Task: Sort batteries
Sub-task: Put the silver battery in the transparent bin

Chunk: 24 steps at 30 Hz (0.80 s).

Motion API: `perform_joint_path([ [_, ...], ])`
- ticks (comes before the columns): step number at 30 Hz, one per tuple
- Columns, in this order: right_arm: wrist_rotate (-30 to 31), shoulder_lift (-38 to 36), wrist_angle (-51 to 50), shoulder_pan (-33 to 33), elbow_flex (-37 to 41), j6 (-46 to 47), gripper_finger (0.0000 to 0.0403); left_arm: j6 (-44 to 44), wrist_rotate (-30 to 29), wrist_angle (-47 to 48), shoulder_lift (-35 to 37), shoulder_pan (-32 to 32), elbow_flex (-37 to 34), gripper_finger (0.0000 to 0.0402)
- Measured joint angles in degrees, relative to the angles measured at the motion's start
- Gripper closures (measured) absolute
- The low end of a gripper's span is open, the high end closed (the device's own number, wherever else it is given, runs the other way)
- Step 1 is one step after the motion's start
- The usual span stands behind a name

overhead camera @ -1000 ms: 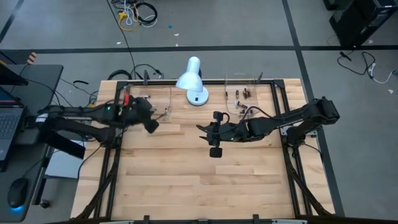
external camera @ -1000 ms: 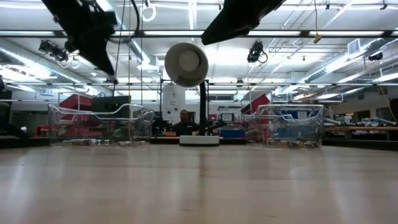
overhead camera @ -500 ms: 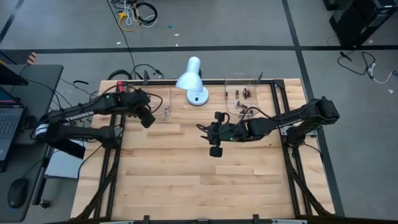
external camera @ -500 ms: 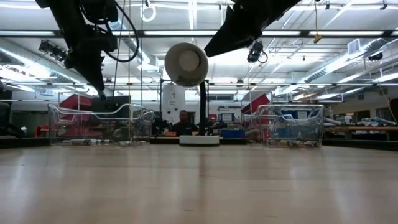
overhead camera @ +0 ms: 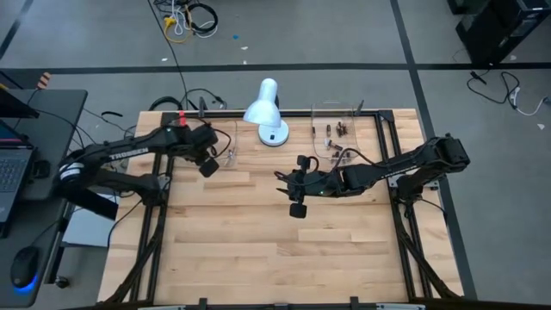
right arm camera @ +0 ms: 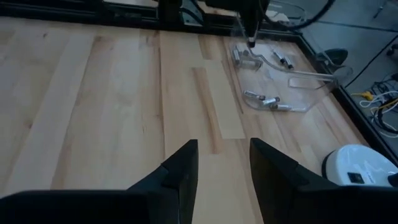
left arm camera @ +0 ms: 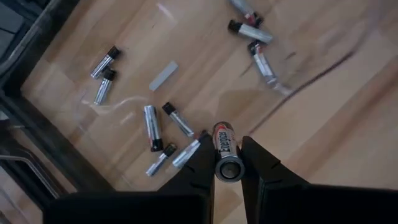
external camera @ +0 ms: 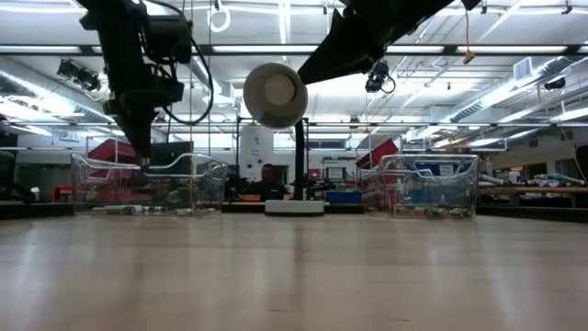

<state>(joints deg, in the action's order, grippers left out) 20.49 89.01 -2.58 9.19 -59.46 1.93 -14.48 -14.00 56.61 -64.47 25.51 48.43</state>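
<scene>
- The table [overhead camera: 258, 232] is pale wood planks in a dark metal frame, standing on a grey floor crossed by dark lines; cables [overhead camera: 191, 19] lie on the floor at 12 o'clock.
- At 9 o'clock off the table there is a laptop [overhead camera: 10, 172] on a dark desk.
- A white desk lamp [overhead camera: 267, 110] stands at the 12 o'clock edge, between two clear trays: the left tray [overhead camera: 215, 142] toward 10 o'clock, the right tray [overhead camera: 337, 129] toward 1 o'clock.
- Level across the table, the low view shows a workshop with ceiling strip lights, and a person [external camera: 270, 176] far behind the lamp's base.
- The left gripper [overhead camera: 207, 164] hangs over the left tray. Only the left wrist view shows its fingers clenched on one battery [left arm camera: 225, 158], silvery with a dark band, held end-on.
- That same view shows the loose batteries [left arm camera: 152, 127] lying scattered in the tray below, silvery with dark ends; from above they cannot be made out.
- The right gripper [overhead camera: 294, 191] hovers above bare wood near the table's middle, fingers parted and holding nothing, as the right wrist view shows.
- The right wrist view also shows the left arm's tip far off, over the left tray.
- From above, a few darker batteries [overhead camera: 343, 129] lie in the right tray.
</scene>
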Motion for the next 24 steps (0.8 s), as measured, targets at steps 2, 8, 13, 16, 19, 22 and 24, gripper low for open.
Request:
perform_joint_path([
  [2, 0.0, 0.0, 0.0, 0.0, 0.0, 0.0, 0.0272, 0.7, -0.5, -0.2, -1.6, 0.0, 0.0, 0.0368],
  [8, 0.0, 0.0, 0.0, 0.0, 0.0, 0.0, 0.0272, 2.2, -1.0, -1.3, -4.4, 0.0, 0.0, 0.0368],
  [13, 0.0, 0.0, 0.0, 0.0, 0.0, 0.0, 0.0274, 2.3, -1.7, -5.0, -4.5, 0.0, 0.0, 0.0361],
  [16, 0.0, 0.0, 0.0, 0.0, 0.0, 0.0, 0.0274, 3.7, -1.8, -5.5, -4.5, 0.0, 0.0, 0.0353],
  [19, 0.0, 0.0, 0.0, 0.0, 0.0, 0.0, 0.0274, 4.6, -1.8, -6.2, -4.5, 0.0, 0.0, 0.035],
  [22, 0.0, 0.0, 0.0, 0.0, 0.0, 0.0, 0.0275, 4.0, -2.1, -6.5, -4.5, 0.0, 0.0, 0.0348],
  [24, 0.0, 0.0, 0.0, 0.0, 0.0, 0.0, 0.0275, 3.9, -2.5, -6.4, -4.5, 0.0, 0.0, 0.0345],
])
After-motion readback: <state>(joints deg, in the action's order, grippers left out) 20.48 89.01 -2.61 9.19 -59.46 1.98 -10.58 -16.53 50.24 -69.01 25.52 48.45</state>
